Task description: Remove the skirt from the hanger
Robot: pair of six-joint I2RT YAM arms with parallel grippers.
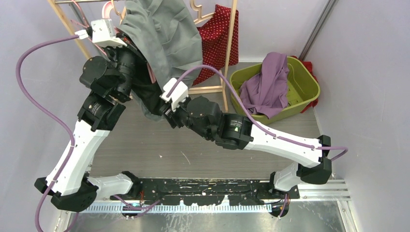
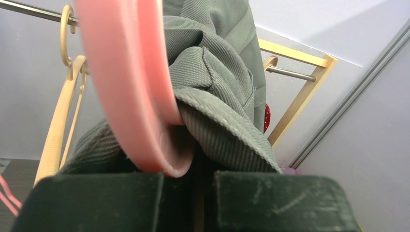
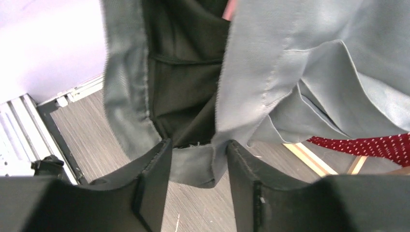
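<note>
Grey skirt ×1 | pink hanger ×1 | left tool closed | right tool parted around skirt

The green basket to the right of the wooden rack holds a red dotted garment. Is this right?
Not right. The green basket to the right of the wooden rack holds a purple garment, not a red dotted one. The top external view shows it.
</note>
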